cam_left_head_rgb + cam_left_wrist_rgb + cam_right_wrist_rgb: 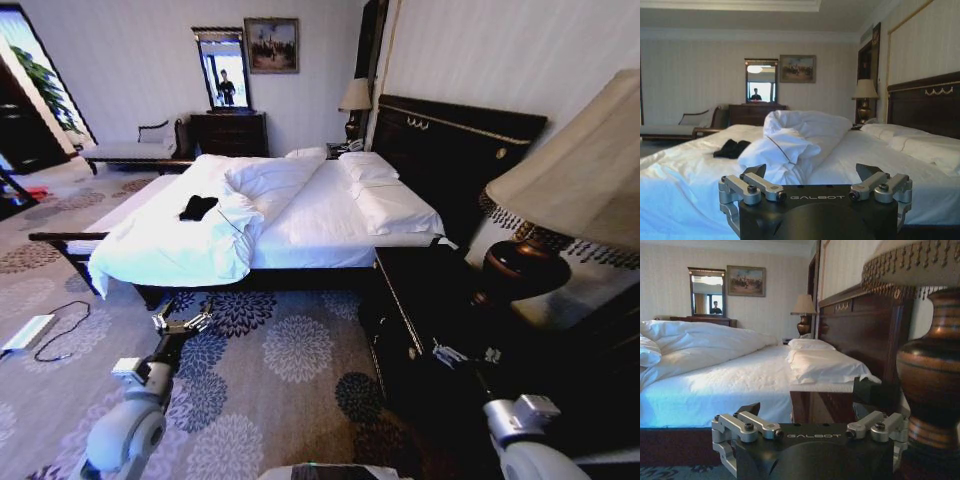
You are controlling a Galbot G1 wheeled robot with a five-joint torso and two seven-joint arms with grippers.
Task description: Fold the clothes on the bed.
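The clothes [198,207] are a small black heap on the white duvet, toward the left side of the bed [330,215]; the left wrist view shows the clothes [730,148] to the left of a bunched fold of duvet. My left gripper [181,322] is open, held low over the carpet in front of the bed's near edge, well short of the clothes. Its two fingers [754,172] stand wide apart with nothing between them. My right gripper [465,354] is open too, beside the dark nightstand, close to the lamp base.
A dark nightstand [425,300] with a large lamp [560,200] stands at the right, very near my right arm. The lamp's vase [930,365] looms beside that gripper. A dresser with a mirror [228,95] and a chaise [130,150] lie beyond. A cable [60,335] rests on the carpet.
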